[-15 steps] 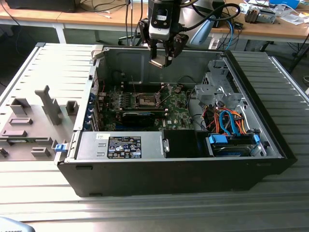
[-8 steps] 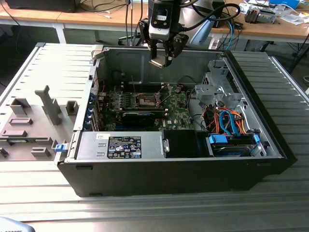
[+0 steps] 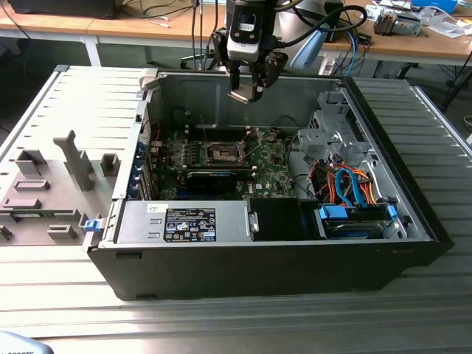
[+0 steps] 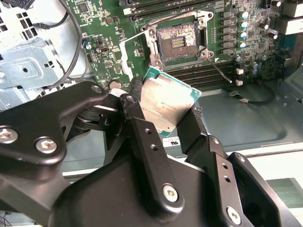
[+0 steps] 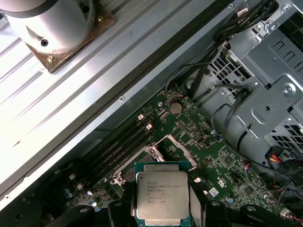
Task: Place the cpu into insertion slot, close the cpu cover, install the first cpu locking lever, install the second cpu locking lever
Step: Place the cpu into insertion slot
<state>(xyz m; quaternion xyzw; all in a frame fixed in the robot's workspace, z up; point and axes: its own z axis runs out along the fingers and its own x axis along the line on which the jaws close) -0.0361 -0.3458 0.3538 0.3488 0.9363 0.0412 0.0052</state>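
Your gripper (image 4: 165, 113) clamps the cpu (image 4: 166, 100) by two edges, hiding its near corners; the insertion slot (image 4: 177, 42) lies bare below it.

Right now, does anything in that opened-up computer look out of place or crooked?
Only the cpu: it is pinched between the fingers, hanging above the case rather than sitting in its insertion slot, which lies bare. It looks turned at an angle to that slot. Nothing seems spilled or broken.

cpu (image 4: 168, 105) edge hidden behind jaws, arm (image 3: 249, 9) cut off by exterior view's edge
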